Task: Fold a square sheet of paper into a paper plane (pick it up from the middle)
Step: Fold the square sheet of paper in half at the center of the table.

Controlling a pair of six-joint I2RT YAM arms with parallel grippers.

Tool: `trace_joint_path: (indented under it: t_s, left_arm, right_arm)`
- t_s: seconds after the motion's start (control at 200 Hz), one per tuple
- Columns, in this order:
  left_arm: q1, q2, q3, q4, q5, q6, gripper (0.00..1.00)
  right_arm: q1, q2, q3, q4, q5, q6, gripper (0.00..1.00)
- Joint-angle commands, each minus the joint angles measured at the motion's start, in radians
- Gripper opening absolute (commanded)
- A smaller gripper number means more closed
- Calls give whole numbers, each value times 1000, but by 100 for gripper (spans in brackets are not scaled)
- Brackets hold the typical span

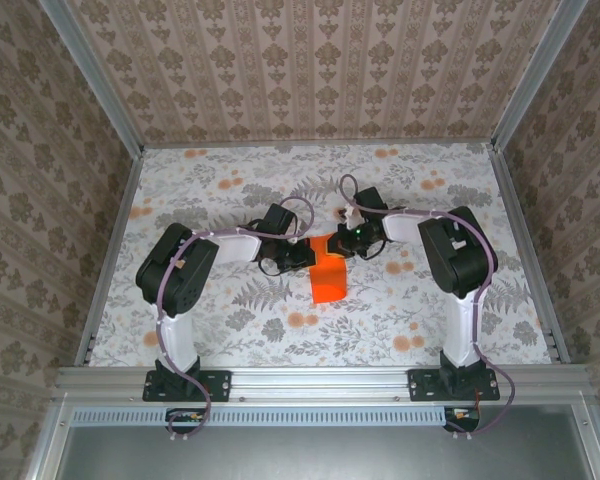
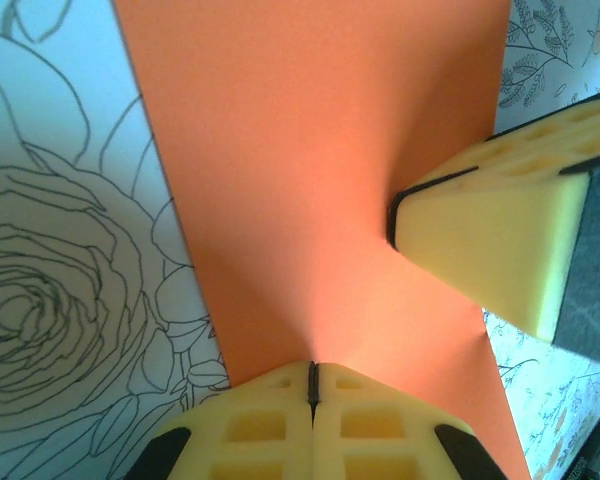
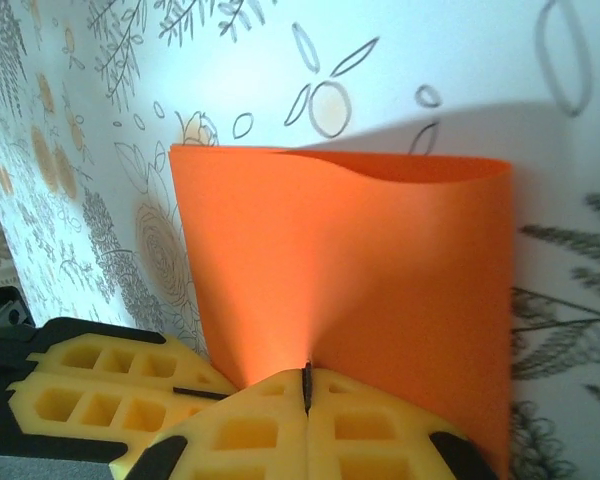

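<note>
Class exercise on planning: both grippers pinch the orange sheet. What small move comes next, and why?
Probably lower the pinched edge onto the tablecloth: left gripper and right gripper are shut on the sheet, doubled over, its bend rounded, uncreased.

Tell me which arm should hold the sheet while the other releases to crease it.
Left, probably. The left gripper is shut on the square sheet of paper, which runs straight ahead of it. The right gripper pinches it from the side, so it could let go.
</note>
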State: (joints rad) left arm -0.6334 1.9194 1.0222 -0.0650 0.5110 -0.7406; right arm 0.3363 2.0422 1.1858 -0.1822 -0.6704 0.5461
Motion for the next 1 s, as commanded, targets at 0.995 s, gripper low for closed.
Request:
trace_joint_path:
  t_s: [0.995]
  left_arm:
    - [6,75,-99,-289,-124,18,0]
  right_arm:
    - [-32,73,145,-69,203,63,0]
